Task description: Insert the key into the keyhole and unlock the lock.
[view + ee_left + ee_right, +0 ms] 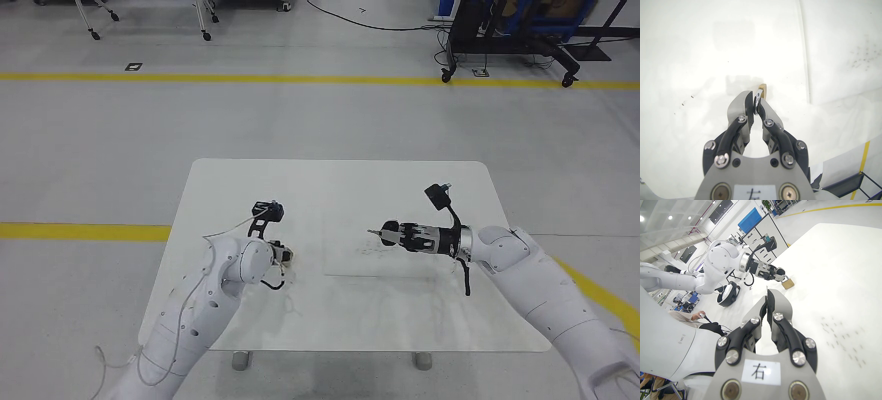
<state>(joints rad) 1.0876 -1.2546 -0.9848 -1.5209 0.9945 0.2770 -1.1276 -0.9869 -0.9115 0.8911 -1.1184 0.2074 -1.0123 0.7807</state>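
Closest to me, my right pincer (768,298) is clamped tight on the key (766,289). Its thin toothed blade juts out past the pads, edge-on to my wrist camera. From above, this pincer (385,235) hovers over the middle of the tabletop (400,310) with the blade aimed across at my other arm.

Beyond the blade lies a stretch of bare white tabletop (829,275), then the brass lock (788,283). It is near the key tip but clearly apart from it. My left pincer (780,274) has it pinched by the silver shackle (785,276), with the body hanging beyond the fingers, low to the surface. I cannot tell whether its edge touches the tabletop. My left wrist camera shows the same grip: the pads are closed on the shackle (756,103), with a sliver of the brass body (763,90) showing past them.

As I judge it, both pickups are done and I am in the approach before insertion. I cannot tell from here which face carries the keyhole. The next move calls for turning the lock so that face meets the blade, then lining the blade up with the slot's axis. After that I would close the gap slowly and straight, since a skewed entry could jam or twist the key in my grip.
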